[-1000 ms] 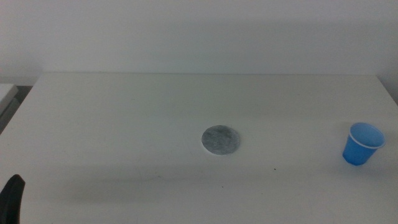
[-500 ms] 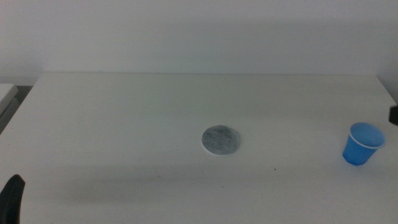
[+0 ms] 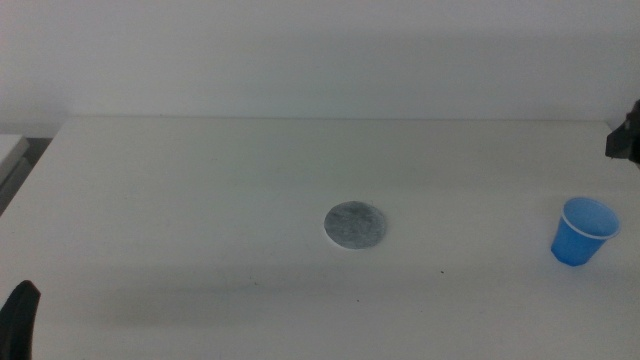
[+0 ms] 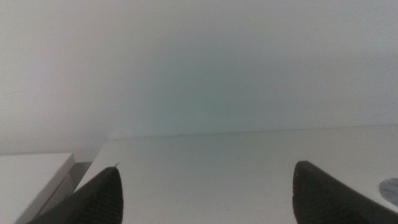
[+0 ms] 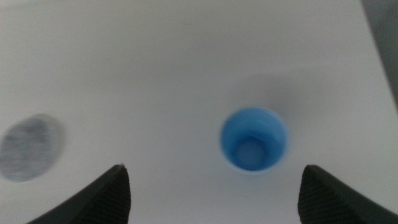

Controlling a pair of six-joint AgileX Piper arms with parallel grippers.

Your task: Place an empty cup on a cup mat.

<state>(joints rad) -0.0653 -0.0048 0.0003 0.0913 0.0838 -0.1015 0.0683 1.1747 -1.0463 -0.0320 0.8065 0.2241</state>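
The blue cup (image 3: 583, 231) stands upright and empty on the white table near its right edge. The right wrist view looks down into the cup (image 5: 254, 140). The grey round cup mat (image 3: 355, 225) lies flat at the table's middle, well left of the cup; it also shows in the right wrist view (image 5: 31, 147). My right gripper (image 3: 624, 138) enters at the right edge, above and behind the cup, jaws open and empty with the cup between and ahead of them (image 5: 211, 193). My left gripper (image 3: 18, 318) waits at the bottom left corner, open and empty (image 4: 205, 193).
The white table (image 3: 200, 190) ends at a white wall behind. A pale box (image 4: 31, 171) stands off the table's left edge. The mat's edge (image 4: 390, 185) peeks into the left wrist view.
My right gripper has come into the middle view at the right edge, moving inward and higher above the cup. Cup, mat and left gripper have not moved.
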